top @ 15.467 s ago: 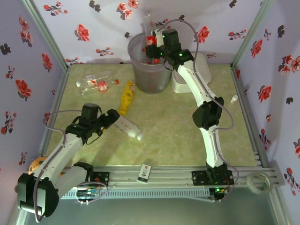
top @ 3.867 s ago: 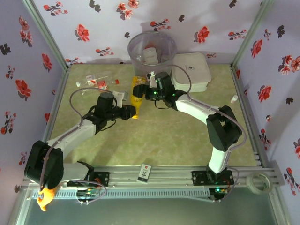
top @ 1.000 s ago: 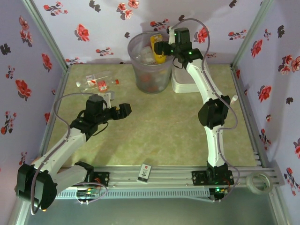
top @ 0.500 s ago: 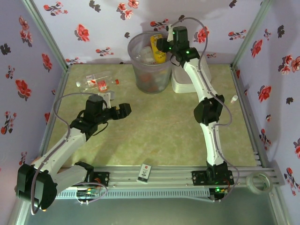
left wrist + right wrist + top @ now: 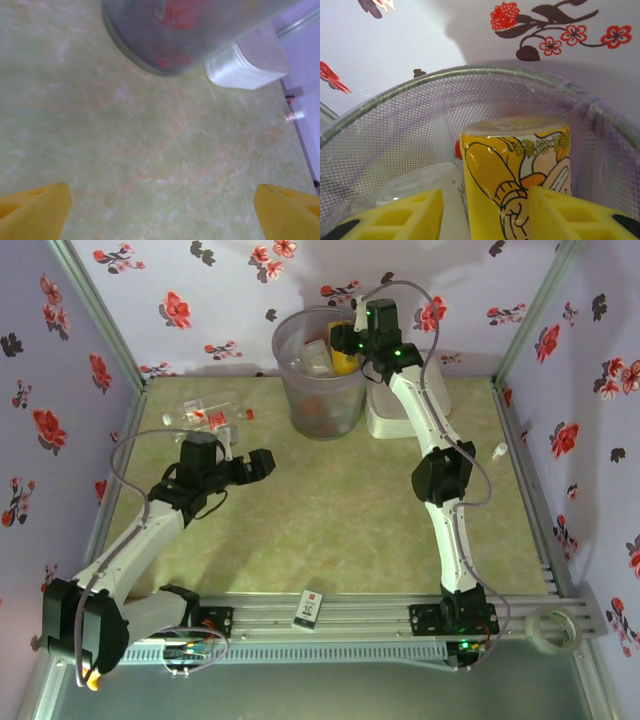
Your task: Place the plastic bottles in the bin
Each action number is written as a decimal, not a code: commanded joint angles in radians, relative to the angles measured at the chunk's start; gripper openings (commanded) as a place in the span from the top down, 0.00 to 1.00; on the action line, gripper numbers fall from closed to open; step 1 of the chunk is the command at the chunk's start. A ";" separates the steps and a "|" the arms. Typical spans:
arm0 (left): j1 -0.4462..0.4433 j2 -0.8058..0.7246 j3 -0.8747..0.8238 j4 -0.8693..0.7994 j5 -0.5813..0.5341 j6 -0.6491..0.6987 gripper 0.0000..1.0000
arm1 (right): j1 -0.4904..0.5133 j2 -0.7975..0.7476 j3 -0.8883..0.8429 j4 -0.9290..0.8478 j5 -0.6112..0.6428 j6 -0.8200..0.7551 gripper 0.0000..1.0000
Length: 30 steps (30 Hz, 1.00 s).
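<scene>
The yellow squeeze bottle (image 5: 515, 160) stands in the bin (image 5: 300, 405) at the right gripper (image 5: 485, 200), grip unclear, while the left gripper (image 5: 258, 465), fingers wide apart, should take the light, crushable clear bottle (image 5: 205, 415) lying far-left on the surface (image 5: 350, 510) mid-body.

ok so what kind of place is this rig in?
Probably a lab test cell, not a real room: a green tabletop boxed in by flower-print walls, an aluminium rail along the near edge, and a staged bin.
</scene>
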 commanded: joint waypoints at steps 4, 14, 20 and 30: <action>0.160 0.116 0.185 -0.111 -0.058 0.096 0.06 | 0.009 -0.235 -0.035 0.007 -0.046 -0.028 0.34; 0.306 0.522 0.582 -0.239 -0.269 0.378 0.03 | -0.004 -0.685 -0.616 0.065 -0.120 -0.038 0.20; 0.396 0.836 0.885 -0.345 -0.272 0.268 0.03 | -0.022 -0.958 -1.024 0.087 -0.082 -0.019 0.20; 0.396 1.171 1.281 -0.364 -0.306 0.439 0.01 | -0.076 -1.194 -1.394 0.019 -0.008 0.016 0.20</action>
